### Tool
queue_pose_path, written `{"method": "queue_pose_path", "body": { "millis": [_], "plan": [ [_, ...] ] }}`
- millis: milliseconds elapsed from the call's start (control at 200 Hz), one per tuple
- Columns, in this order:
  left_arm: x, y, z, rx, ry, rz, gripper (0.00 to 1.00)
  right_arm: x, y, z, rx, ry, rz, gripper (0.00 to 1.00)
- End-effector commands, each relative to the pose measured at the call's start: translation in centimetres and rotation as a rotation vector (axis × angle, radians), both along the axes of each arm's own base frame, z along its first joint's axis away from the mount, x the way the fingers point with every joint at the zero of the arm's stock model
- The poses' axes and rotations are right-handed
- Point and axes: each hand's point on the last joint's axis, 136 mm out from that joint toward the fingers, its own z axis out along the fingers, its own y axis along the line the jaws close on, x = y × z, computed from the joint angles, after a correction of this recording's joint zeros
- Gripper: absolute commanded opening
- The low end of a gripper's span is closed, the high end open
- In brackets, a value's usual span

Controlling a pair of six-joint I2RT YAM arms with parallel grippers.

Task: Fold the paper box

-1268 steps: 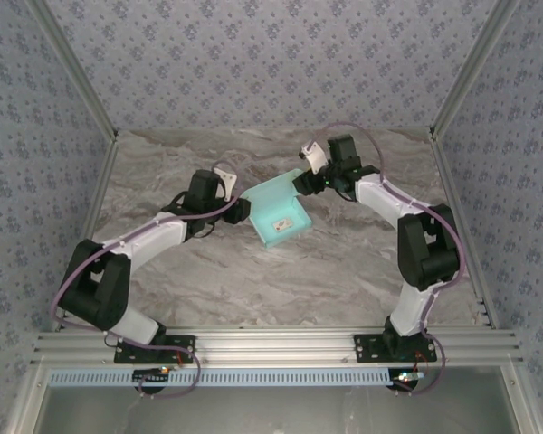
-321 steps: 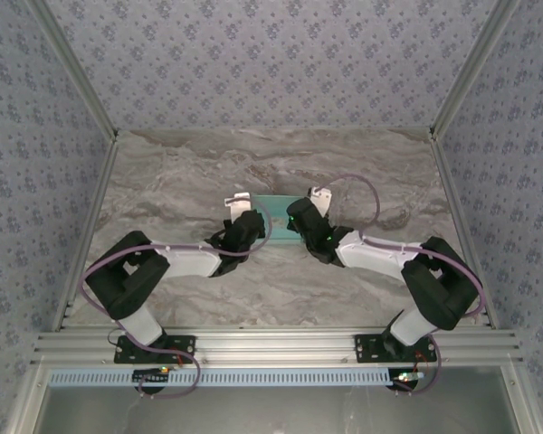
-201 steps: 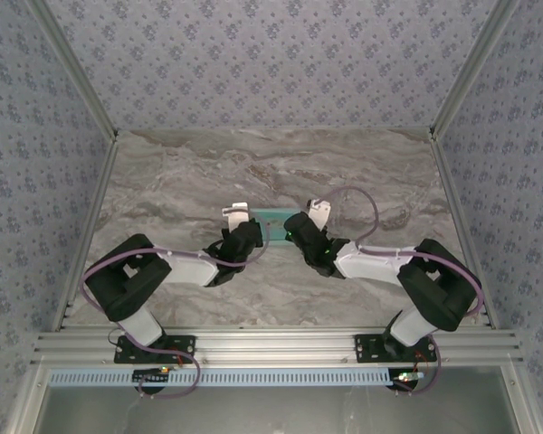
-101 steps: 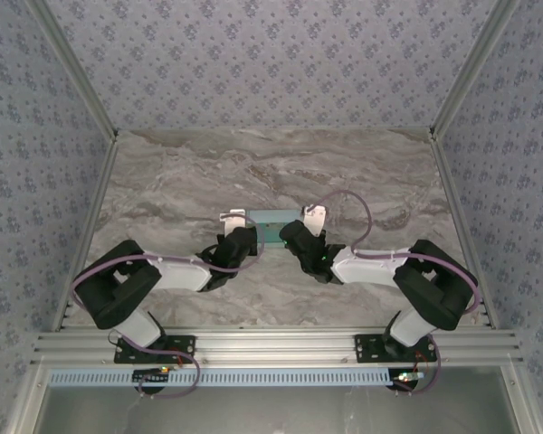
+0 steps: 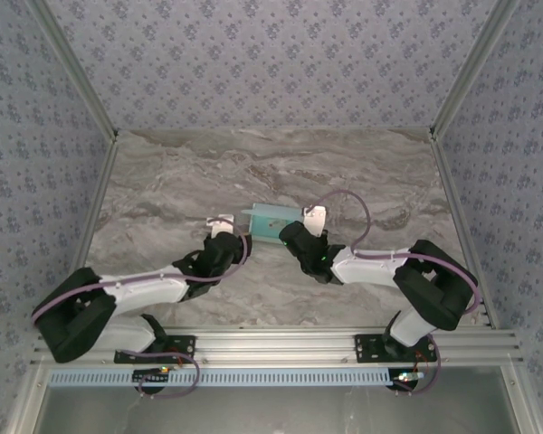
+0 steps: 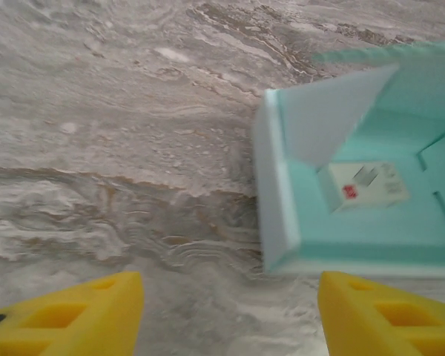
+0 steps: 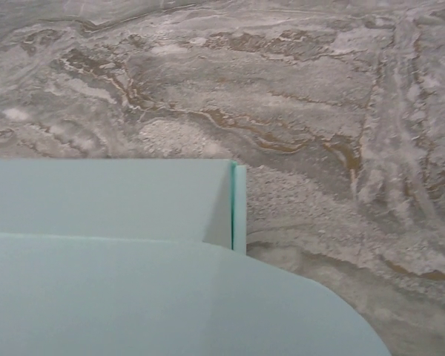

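Top view: a pale cyan box (image 5: 271, 220) sits near the middle of the marbled surface (image 5: 181, 181), its long axis running left to right. The left gripper (image 5: 228, 237) lies just off the box's left end, slightly nearer the arm bases, with a gap between them. The right gripper (image 5: 292, 235) is against the box's near right edge, so the right arm is the closer of the two.

Left wrist view: the left gripper (image 6: 230, 304) has its two yellow fingers (image 6: 74, 315) set wide apart, with bare surface (image 6: 119, 111) between them. The box (image 6: 356, 230) lies ahead and to the right, open side towards the camera, clear of both fingers. One flap (image 6: 330, 111) stands up at its far left corner, and a small white tag (image 6: 363, 185) lies inside. To take the box's left end, this gripper would likely need to move forward and to the right.

Right wrist view: cyan card of the box (image 7: 104, 215) runs right up under the camera, a rounded panel nearest, with surface (image 7: 319, 111) beyond. The right gripper is closed; whether it pinches the card cannot be told.
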Motion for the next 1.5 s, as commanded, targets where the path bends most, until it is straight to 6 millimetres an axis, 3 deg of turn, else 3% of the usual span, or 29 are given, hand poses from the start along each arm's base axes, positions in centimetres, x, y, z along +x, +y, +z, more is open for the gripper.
{"method": "queue_pose_path", "body": {
  "millis": [0, 105, 205, 415, 525, 819, 994, 1254, 1494],
  "plan": [
    [-0.9, 1.6, -0.1, 0.077, 0.030, -0.015, 0.69, -0.1, -1.4, 0.0, -0.084, 0.003, -0.027, 0.09],
    [-1.3, 2.0, 0.3, 0.077, 0.060, -0.039, 0.70, 0.0, -1.2, 0.3, -0.097, 0.000, -0.017, 0.09],
    [-1.5, 2.2, 1.9, 0.044, 0.058, -0.059, 0.70, 0.2, -1.1, 0.5, -0.117, -0.003, -0.008, 0.09],
    [-0.5, 3.0, 9.4, -0.046, -0.028, -0.082, 0.74, 0.5, -0.4, 0.6, -0.153, -0.001, 0.052, 0.09],
    [0.8, 2.3, 11.5, -0.020, -0.008, -0.131, 0.76, 0.8, -0.1, 0.6, -0.166, 0.003, 0.081, 0.09],
    [5.9, -2.3, 10.0, 0.095, 0.206, -0.340, 0.77, 1.6, 0.4, 1.0, -0.191, -0.005, 0.142, 0.09],
    [7.9, -4.9, 7.3, 0.135, 0.341, -0.450, 0.77, 2.2, 0.2, 0.5, -0.181, 0.008, 0.154, 0.09],
    [8.3, -6.3, 2.7, 0.144, 0.484, -0.502, 0.76, 2.4, 0.0, 0.5, -0.194, 0.014, 0.158, 0.09],
    [8.2, -6.1, 0.8, 0.141, 0.513, -0.479, 0.76, 2.2, -0.1, 1.1, -0.204, 0.013, 0.179, 0.14]
  ]
}}
